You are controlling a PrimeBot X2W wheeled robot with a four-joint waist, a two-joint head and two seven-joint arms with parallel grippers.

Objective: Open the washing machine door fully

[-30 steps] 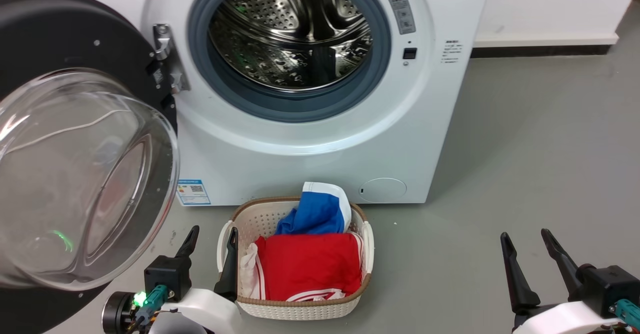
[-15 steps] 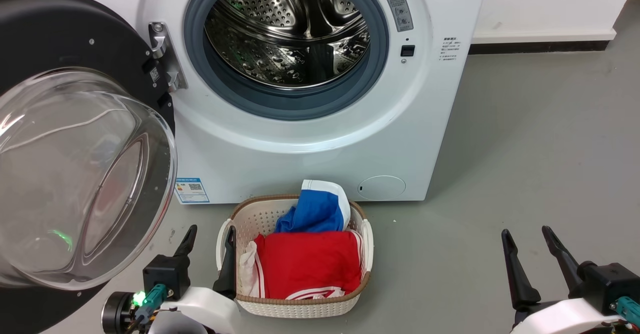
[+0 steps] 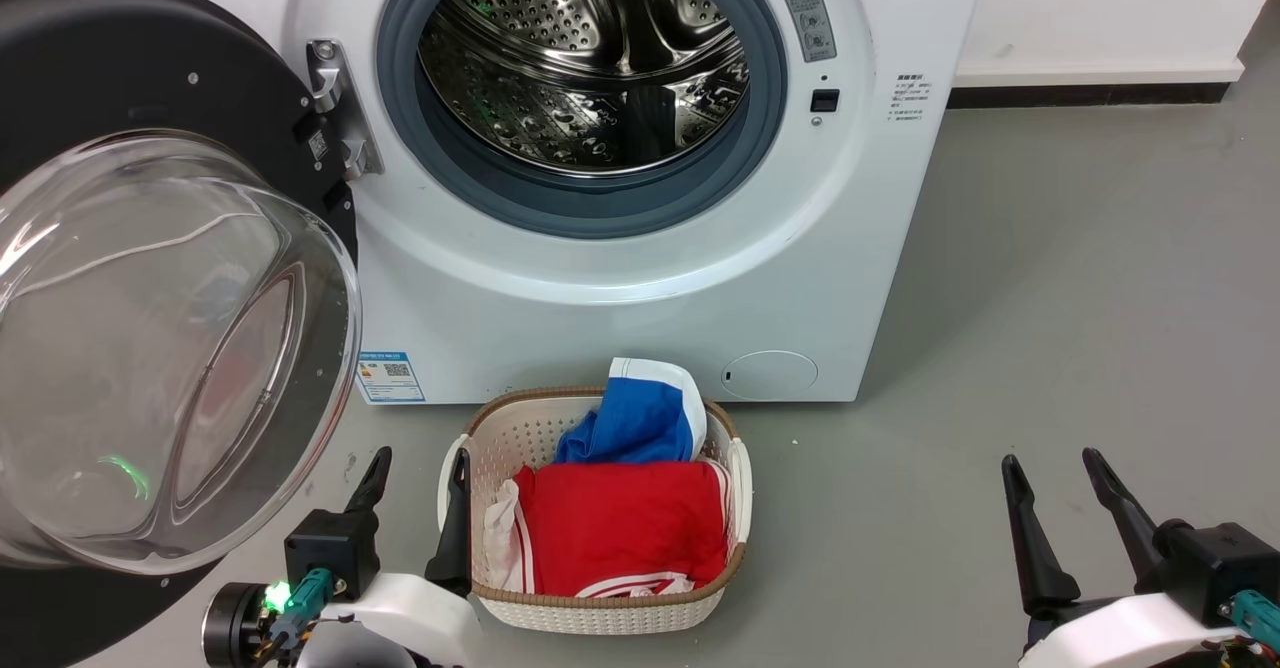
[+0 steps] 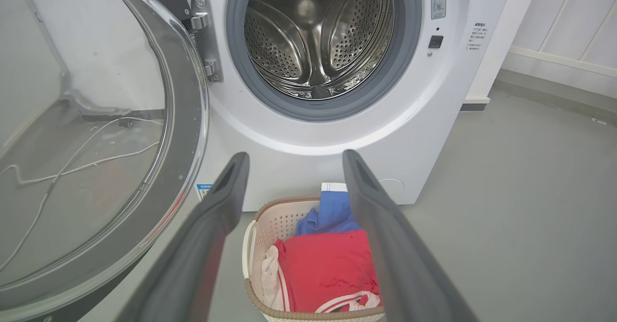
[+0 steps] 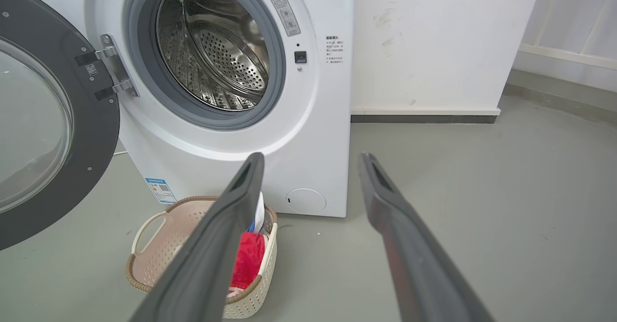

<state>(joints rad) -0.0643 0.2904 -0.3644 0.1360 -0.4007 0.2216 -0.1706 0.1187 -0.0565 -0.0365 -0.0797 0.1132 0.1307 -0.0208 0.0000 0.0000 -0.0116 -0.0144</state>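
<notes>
A: Looking past the left pincer (image 3: 420,458), what hems it in?

B: Its two long dark fingers stand apart, pointing forward from a low white forearm. Up and to its left hangs the washing machine door (image 3: 150,348), large, round, glossy black with a bulging clear glass bowl, standing wide open on a metal hinge (image 3: 335,108). The bowl's lower rim lies near the outer finger but apart from it.

A: And on its other side?

B: A pale perforated plastic laundry basket (image 3: 600,616) with a brown woven rim sits just beside the inner finger; whether they touch, I cannot tell. A folded red cloth (image 3: 620,528) and a crumpled blue cloth (image 3: 635,423) lie inside it.

A: Ahead?

B: Beyond the basket rises the white washing machine front (image 3: 600,328), its grey rubber ring (image 3: 600,213) framing a shiny perforated steel drum (image 3: 585,58).

A: The right pincer (image 3: 1050,460)?

B: Fingers spread wide too, leaning slightly leftward, the forearm low. It sits well apart from basket and machine. Smooth grey floor (image 3: 1050,298) spreads ahead of it and to either side, running to a dark skirting strip (image 3: 1080,98) under the white wall (image 3: 1100,8).
</notes>
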